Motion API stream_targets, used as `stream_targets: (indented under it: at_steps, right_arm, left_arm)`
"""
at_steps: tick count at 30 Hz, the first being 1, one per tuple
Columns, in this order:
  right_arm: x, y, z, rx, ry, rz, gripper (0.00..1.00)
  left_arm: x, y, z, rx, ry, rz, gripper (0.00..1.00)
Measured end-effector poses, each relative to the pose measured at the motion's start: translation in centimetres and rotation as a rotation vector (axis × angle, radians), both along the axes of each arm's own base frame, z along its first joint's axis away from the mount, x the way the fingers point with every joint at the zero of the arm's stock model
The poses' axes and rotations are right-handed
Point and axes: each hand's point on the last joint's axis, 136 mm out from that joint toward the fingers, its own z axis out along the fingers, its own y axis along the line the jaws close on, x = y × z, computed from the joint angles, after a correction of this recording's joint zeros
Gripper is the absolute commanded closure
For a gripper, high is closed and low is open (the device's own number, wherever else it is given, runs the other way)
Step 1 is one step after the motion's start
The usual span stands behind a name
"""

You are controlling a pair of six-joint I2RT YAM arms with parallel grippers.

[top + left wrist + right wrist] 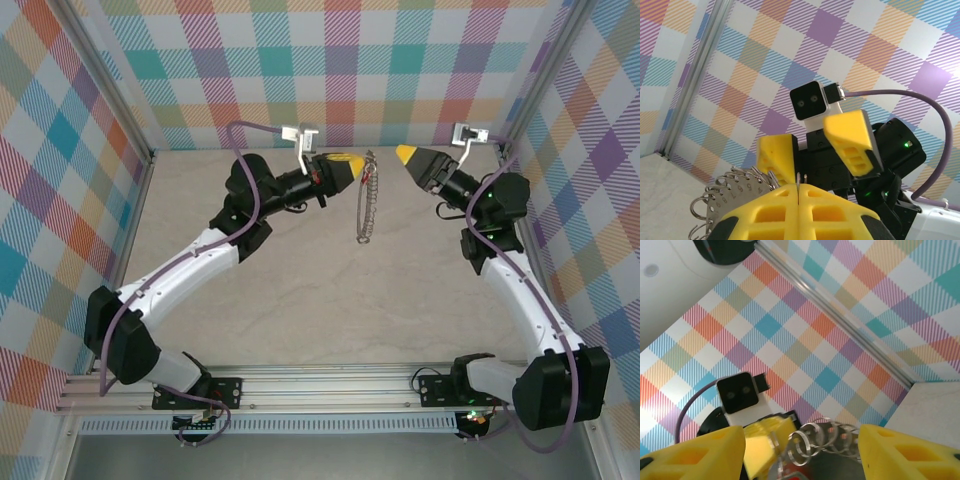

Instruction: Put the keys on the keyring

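Above the pale marbled table (300, 300), in the top external view, the left gripper (356, 166) reaches toward the middle of the cell with its yellow fingers pressed together. The keyring (366, 205) hangs edge-on from their tip, clear of the table surface. The right gripper (402, 153) points at the ring's upper end from the other side, near it but apart. From this angle its yellow tip reads as a single wedge. Plaid walls (330, 70) close in the back and sides.

At the bottom of the left wrist view, the left gripper (797, 192) has its two yellow pads (765, 215) meeting flush, with a thin metal edge pinched in the seam. The keyring (732, 197) fans out just to the left as a perforated plate with wire loops along its rim. Beyond it, the right gripper (810, 150) faces the camera with its fingers (850, 140) spread wide.

Low in the right wrist view, the right gripper (800, 442) shows its fingers (695, 457) held well apart, holding nothing. The keyring (822, 437) sits in the gap between them as a row of blurred loops. Behind it is the left gripper (765, 432) with its yellow tip at the ring.
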Motion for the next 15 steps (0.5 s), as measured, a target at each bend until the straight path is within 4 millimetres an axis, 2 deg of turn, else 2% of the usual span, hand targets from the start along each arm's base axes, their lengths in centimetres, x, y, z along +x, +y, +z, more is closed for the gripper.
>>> stream_targets:
  at_steps: [7,15]
  right_arm:
    - [-1.3,1.8,-0.1,-0.006,-0.006,0.063,0.50]
    - [-1.5,2.7,-1.7,-0.022,0.017,0.084,0.64]
  left_arm:
    - [0.6,-0.5,-0.9,-0.009,0.047,-0.033,1.00]
    - [1.0,-0.5,-1.2,-0.018,0.065,-0.045,1.00]
